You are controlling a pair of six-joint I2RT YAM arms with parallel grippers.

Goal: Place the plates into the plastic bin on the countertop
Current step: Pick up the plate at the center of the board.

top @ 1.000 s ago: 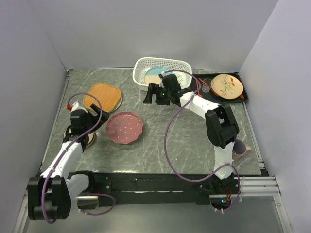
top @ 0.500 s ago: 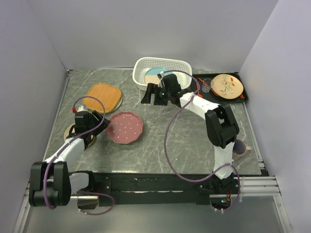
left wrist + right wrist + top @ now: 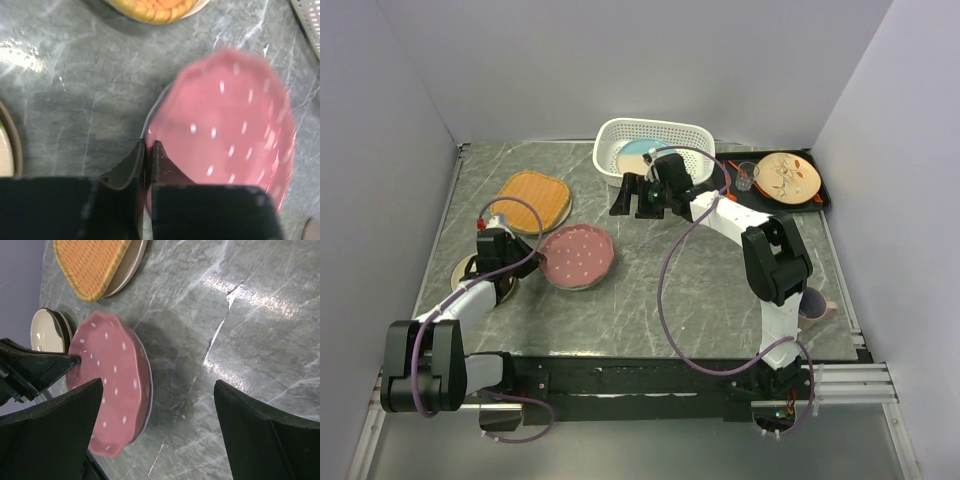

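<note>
The speckled pink plate [image 3: 578,256] [image 3: 225,130] [image 3: 107,385] is left of centre just over the countertop [image 3: 650,290]. My left gripper [image 3: 526,262] [image 3: 149,147] is shut on its left rim, one finger above and one below. An orange rounded-square plate [image 3: 530,198] [image 3: 90,265] rests on a white plate behind it. A tan plate with a brown rim [image 3: 470,272] [image 3: 47,330] lies partly hidden under my left arm. The plastic bin [image 3: 655,127] at the back holds a pale blue plate [image 3: 638,152]. My right gripper [image 3: 630,196] [image 3: 159,385] hangs open just in front of the bin.
A black tray [image 3: 823,196] at the back right carries a cream plate with red-orange leaf marks [image 3: 787,176]. A small clear glass [image 3: 747,177] stands beside it. Walls close in the left, back and right sides. A small object [image 3: 815,302] sits at the right edge.
My left gripper has moved onto the pink plate's rim and closed on it; the plate has lifted slightly. The right gripper drifted a little to the left, still open.
</note>
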